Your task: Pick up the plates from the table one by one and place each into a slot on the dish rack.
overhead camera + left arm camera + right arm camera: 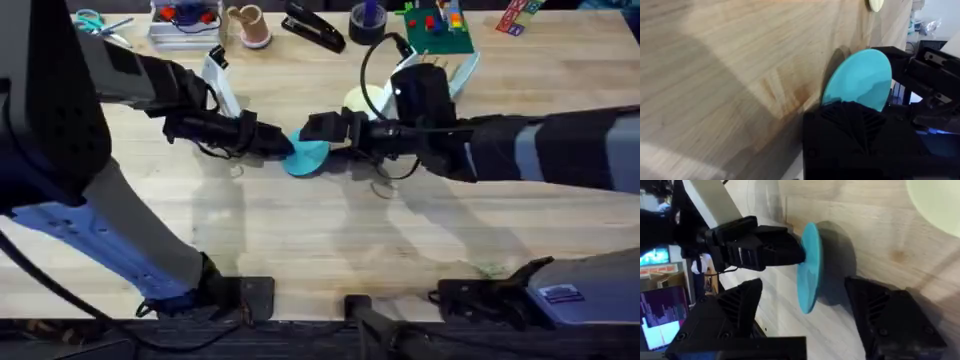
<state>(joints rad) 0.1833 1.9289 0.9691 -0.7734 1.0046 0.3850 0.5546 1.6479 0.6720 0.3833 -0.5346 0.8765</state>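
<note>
left gripper (pixel 285 141) clamped on blue plate (pixel 308 153), held on edge above table (pixel 300 240); right gripper (pixel 322 130) jaws spread wide around it, cream plate (pixel 362 100) behind

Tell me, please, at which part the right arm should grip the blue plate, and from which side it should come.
Probably the free rim. The blue plate stands on edge on the table, and the left gripper holds its rim on one side. The right gripper faces the opposite rim with open jaws, one on each flat face, so coming straight in from there and closing across the thin edge seems best.
</note>
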